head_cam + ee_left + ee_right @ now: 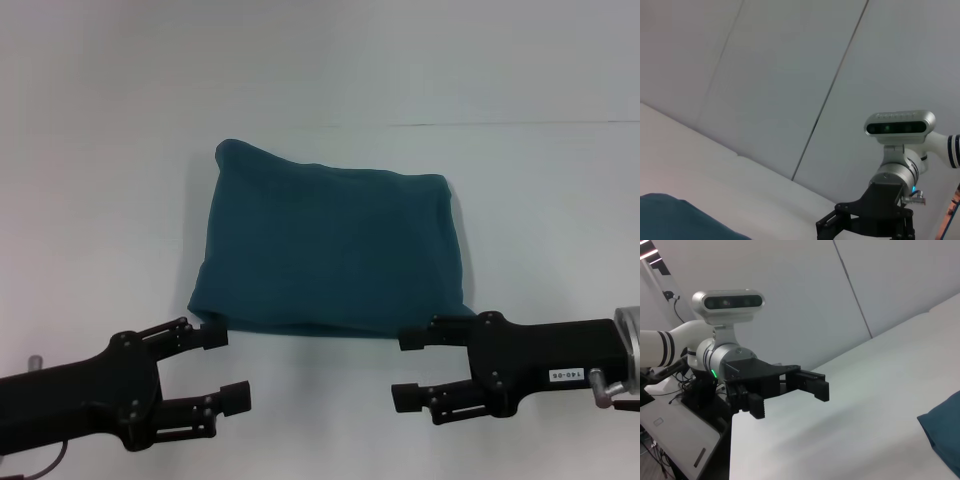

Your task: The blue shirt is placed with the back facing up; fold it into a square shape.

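The blue shirt (328, 248), folded into a rough square, is laid mid-tabletop (100, 220). The left gripper (226, 367) and right gripper (411, 368) are held at its near corners, jaws parted and empty.

Your head view looks forward and down on the table (100, 200), with both arms low in frame. Each wrist view faces across the table toward the other arm; all three share the shirt (330, 250).
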`<action>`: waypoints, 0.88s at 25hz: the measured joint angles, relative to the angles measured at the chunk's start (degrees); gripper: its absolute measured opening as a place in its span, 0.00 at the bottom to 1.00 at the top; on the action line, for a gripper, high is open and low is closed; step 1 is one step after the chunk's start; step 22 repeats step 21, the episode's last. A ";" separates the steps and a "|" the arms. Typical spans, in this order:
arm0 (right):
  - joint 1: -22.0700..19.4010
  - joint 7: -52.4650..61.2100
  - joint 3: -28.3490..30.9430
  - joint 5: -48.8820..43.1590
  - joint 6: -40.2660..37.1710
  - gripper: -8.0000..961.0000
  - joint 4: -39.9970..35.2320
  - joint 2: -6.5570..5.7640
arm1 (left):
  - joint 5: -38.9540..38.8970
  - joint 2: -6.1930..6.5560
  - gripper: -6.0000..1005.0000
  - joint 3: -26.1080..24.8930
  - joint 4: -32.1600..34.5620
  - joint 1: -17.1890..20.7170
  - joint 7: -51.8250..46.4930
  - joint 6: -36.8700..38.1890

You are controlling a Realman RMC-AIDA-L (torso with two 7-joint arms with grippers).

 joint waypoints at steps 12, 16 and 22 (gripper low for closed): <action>0.19 0.00 -0.17 -0.68 0.55 0.95 0.10 0.17 | 0.21 0.00 0.88 0.12 -0.22 -0.35 0.12 -0.05; 0.19 0.00 -0.06 -0.68 0.56 0.95 0.10 0.14 | 0.20 0.00 0.88 0.12 -0.34 -0.35 0.12 -0.22; 0.19 0.00 0.06 -0.68 0.56 0.95 0.10 0.09 | 0.20 0.00 0.88 0.15 -0.38 -0.34 0.13 -0.38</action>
